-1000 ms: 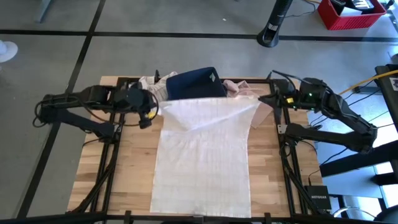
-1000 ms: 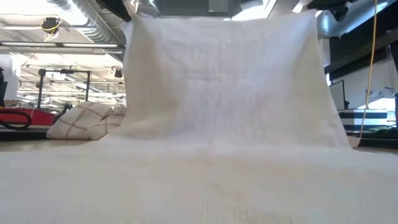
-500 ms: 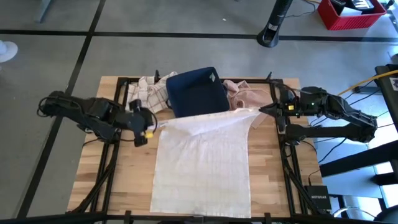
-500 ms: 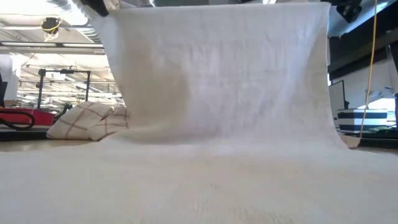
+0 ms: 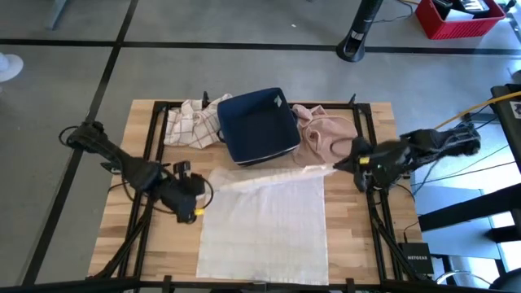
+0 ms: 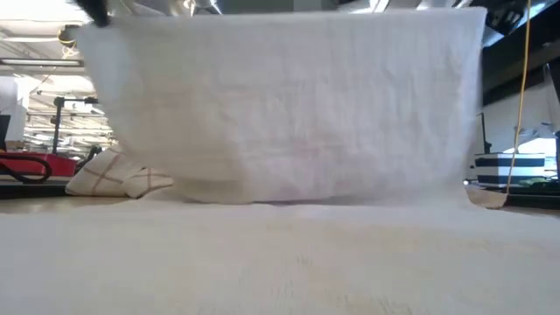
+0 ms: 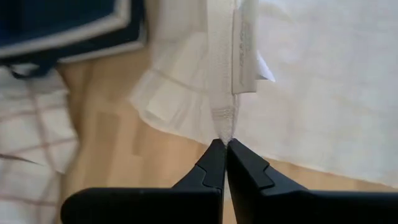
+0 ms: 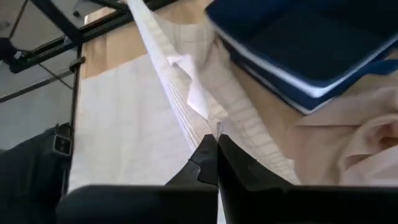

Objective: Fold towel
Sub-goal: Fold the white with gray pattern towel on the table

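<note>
Both arms have carried the far edge of the white towel (image 5: 264, 216) forward, toward the near side of the table (image 5: 118, 220). The left gripper (image 5: 194, 189) and right gripper (image 5: 348, 164) stay pinched shut on its two corners, so the first fold looks about half done.
</note>
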Robot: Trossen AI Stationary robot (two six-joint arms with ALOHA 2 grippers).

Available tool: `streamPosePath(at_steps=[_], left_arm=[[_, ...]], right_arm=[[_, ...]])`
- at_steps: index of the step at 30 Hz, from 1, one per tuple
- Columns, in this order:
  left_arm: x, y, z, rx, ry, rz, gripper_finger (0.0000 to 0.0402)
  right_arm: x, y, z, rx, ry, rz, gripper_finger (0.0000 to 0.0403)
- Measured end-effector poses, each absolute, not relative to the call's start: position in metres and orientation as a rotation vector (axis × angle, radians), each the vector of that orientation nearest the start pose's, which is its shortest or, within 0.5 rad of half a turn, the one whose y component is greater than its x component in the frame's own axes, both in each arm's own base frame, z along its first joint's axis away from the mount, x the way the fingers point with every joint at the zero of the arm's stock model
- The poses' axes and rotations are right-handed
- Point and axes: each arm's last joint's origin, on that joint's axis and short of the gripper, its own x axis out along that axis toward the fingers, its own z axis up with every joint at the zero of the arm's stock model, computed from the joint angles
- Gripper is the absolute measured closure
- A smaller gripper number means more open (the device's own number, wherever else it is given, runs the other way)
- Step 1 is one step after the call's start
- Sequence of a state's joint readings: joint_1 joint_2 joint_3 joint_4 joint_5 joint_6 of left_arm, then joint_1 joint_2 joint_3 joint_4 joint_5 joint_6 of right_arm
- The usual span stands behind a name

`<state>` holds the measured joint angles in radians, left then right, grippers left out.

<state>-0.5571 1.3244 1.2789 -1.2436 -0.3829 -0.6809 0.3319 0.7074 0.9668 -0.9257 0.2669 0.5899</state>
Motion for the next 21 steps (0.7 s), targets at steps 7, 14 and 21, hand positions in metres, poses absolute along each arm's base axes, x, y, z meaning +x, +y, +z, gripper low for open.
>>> streamPosePath(at_steps=[7, 14, 21], left_arm=[[0.19, -0.139, 0.315, -0.094, 1.099, 0.199, 0.0401], [0.195, -0.166, 0.316, -0.234, 1.004, 0.092, 0.0401], [0.202, -0.201, 0.286, -0.23, 1.081, 0.1, 0.0401]], right_arm=[[0.136, 0.083, 0.32, 0.334, 0.718, -0.065, 0.0403], [0.145, 0.144, 0.293, 0.342, 0.805, -0.024, 0.0403], [0.133, 0.189, 0.264, 0.303, 0.857, -0.048, 0.0403]])
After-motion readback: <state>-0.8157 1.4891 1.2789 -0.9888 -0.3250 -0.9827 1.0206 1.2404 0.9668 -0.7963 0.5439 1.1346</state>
